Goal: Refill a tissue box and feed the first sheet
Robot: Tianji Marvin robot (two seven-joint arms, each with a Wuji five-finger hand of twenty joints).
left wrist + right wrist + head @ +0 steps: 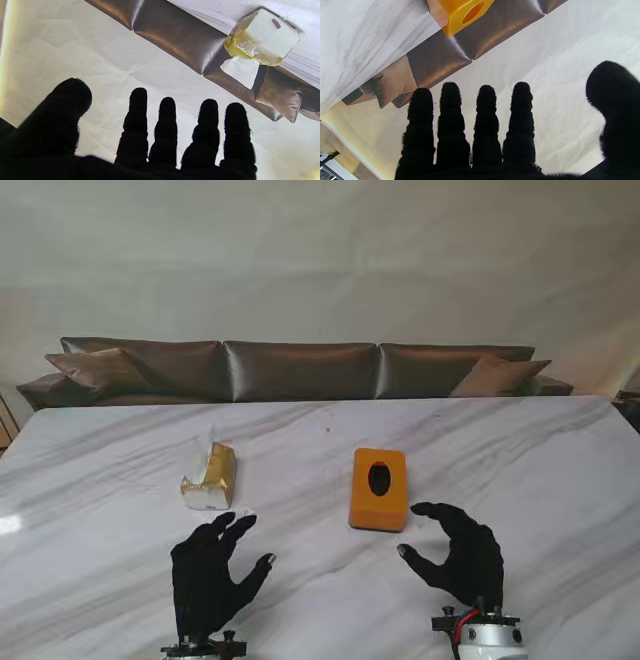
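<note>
1. Marble table [540, 480], white with grey veins, filling the stand view from the near edge to the far edge; wide bare stretches at far left and far right.
2. Brown sofa [300, 370] just past the table's far edge, cushions along its whole width, pale wall behind.
3. Orange tissue box [379, 489] near the middle of the table, slightly right, lying flat with its oval slot up (slot dark, contents not discernible); bare marble all around it.
4. Yellow-wrapped tissue pack [210, 477] left of the box and well apart from it, wrapper torn open, white tissue showing at its near end and a loose sheet sticking out in the left wrist view [260, 42].
5. Left hand [210, 575], black-gloved, nearer to me than the pack, fingers spread and holding nothing, fingertips close to the pack without touching.
6. Right hand [458, 555], also black-gloved, near and right of the box, fingers apart and curled with thumb opposed, empty; a clear gap of marble between it and the box.
</note>
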